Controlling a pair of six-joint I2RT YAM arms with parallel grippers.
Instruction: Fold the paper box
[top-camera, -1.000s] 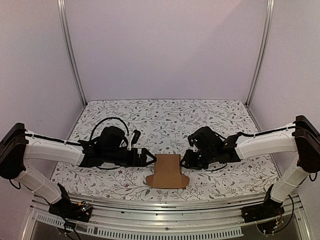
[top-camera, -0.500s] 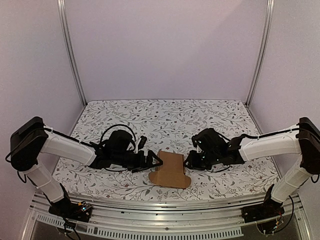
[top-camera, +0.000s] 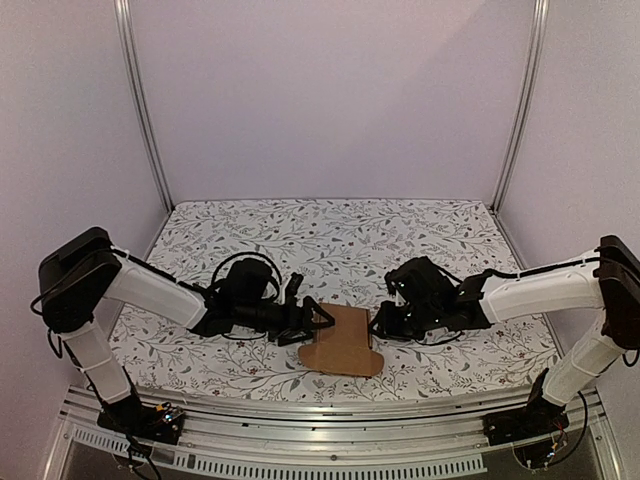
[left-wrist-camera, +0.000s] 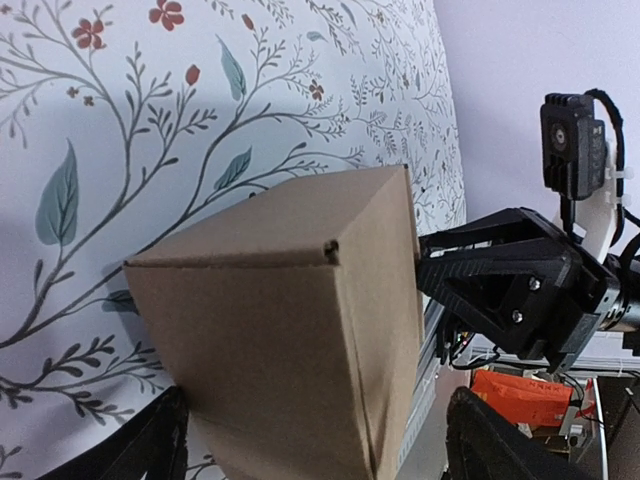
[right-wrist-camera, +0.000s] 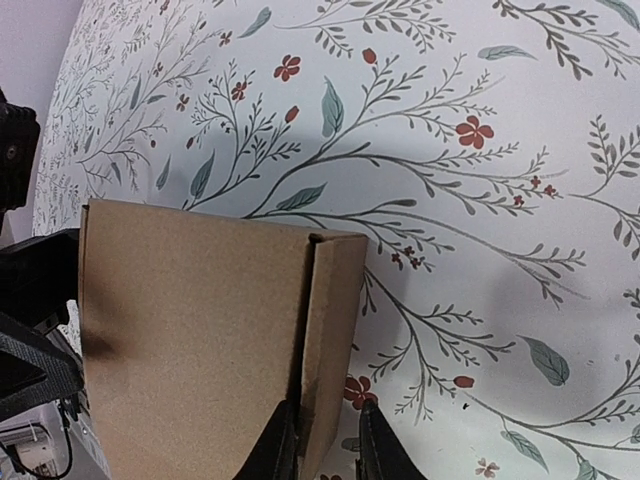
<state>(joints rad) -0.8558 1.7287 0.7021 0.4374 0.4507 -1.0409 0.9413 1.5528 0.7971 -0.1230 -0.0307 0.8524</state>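
Observation:
The paper box (top-camera: 340, 345) is plain brown cardboard, partly folded, lying on the flowered table near the front edge between both arms. My right gripper (top-camera: 378, 325) is partly open at its right side: in the right wrist view the fingertips (right-wrist-camera: 283, 450) stand apart around an upright side wall of the box (right-wrist-camera: 190, 340). My left gripper (top-camera: 318, 322) stands open at the box's left end. In the left wrist view the box (left-wrist-camera: 290, 330) fills the space between the two wide-spread fingers (left-wrist-camera: 150, 450), with a gap on the right side. The right gripper (left-wrist-camera: 510, 290) shows behind it.
The flowered table cover (top-camera: 330, 240) stretches back to the pale walls. An aluminium rail (top-camera: 330, 410) runs along the front edge just below the box. A flap of the box (top-camera: 315, 358) lies flat toward that rail.
My left arm has moved right, bringing its open fingers around the box's left end. The box has shifted slightly and tilted. The right gripper has kept its place.

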